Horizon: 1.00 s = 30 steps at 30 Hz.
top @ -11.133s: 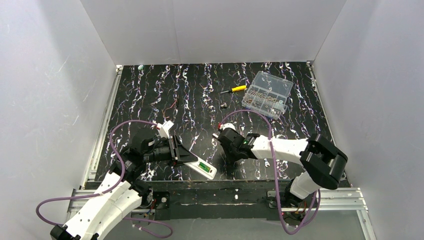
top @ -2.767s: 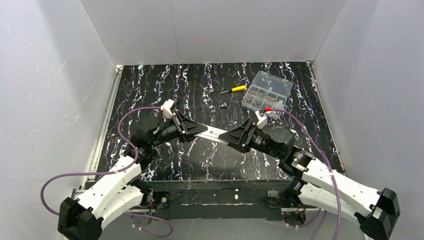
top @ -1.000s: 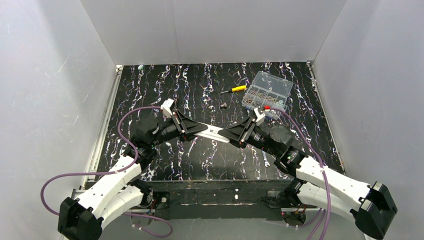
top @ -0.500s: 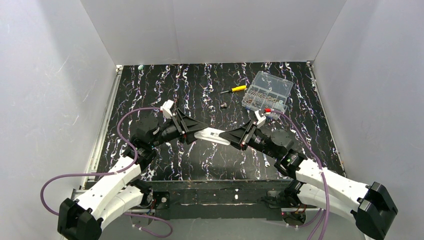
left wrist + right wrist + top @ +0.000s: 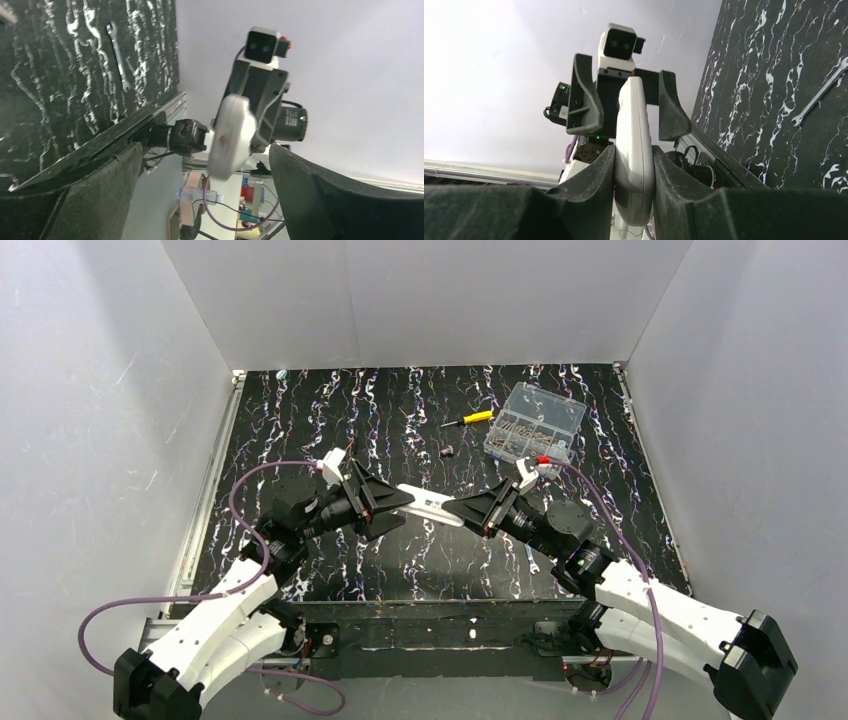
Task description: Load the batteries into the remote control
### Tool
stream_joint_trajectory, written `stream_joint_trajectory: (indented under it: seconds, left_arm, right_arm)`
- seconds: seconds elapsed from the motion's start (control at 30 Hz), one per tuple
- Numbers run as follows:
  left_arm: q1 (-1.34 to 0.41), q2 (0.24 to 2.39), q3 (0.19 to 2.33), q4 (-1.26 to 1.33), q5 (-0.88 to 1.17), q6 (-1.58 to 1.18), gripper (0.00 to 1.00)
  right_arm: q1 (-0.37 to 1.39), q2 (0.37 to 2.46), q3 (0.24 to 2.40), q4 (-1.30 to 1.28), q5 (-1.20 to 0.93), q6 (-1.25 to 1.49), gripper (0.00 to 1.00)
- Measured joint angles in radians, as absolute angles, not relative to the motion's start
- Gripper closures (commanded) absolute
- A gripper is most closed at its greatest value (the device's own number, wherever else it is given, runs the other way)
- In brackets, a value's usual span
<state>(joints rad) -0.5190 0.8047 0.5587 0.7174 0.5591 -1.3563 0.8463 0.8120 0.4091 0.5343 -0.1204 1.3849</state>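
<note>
White plastic shows between the two arms: the remote control [image 5: 425, 504] is held above the middle of the black, white-veined worktop [image 5: 300, 410]. From above, its long axis runs nearly left to right. The left end sits a little farther from the arm bases than the right end.

The right arm [image 5: 650, 600] has it. Its jaws are closed partway on the remote's right-hand end, one finger [image 5: 589, 180] pressed to each broad face. In the right wrist view the remote control [image 5: 634, 145] stands narrow edge up and points straight away from that camera, toward the left arm's wrist camera.

The left arm [image 5: 230, 600] faces it from the other side with its jaws spread wide. They stand to either side of the remote's free end, with clear gaps, and grip nothing. In the left wrist view the remote [image 5: 229, 137] is seen almost end-on and blurred, its rounded tip aimed at the lens. The left fingers [image 5: 95, 200] stand well off at both lower corners.

A small wrench [image 5: 532, 560] lies flat on the worktop near the right arm. Farther back are a yellow-handled screwdriver [image 5: 468, 419] and a clear compartment box [image 5: 535, 430] of small metal parts.
</note>
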Motion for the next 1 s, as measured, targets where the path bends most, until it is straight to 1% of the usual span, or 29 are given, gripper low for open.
stream_joint_trajectory:
  seconds: [0.2,0.3,0.4,0.57,0.77,1.0]
  left_arm:
    - [-0.519,0.72,0.559,0.527,0.54,-1.271,0.02]
    - [-0.519,0.68,0.566,0.437,0.532,-1.227,0.02]
    - [-0.519,0.643,0.596,0.339,0.524,-1.172,0.02]
    - [-0.519,0.596,0.667,0.207,0.508,-1.084,0.02]
    - [-0.519,0.563,0.703,0.091,0.49,-1.017,0.02]
    - [-0.519,0.532,0.74,-0.049,0.452,-0.966,0.02]
  right_arm:
    - [0.837,0.791,0.414,0.48,-0.086,1.349,0.99]
    - [0.834,0.784,0.459,0.366,-0.043,1.29,0.99]
    - [0.833,0.789,0.56,0.209,0.028,1.182,0.99]
    - [0.832,0.86,0.751,0.026,0.146,0.904,0.99]
    - [0.831,1.073,0.961,-0.11,0.223,0.494,0.99]
    - [0.831,1.283,1.054,-0.131,0.241,0.112,0.99]
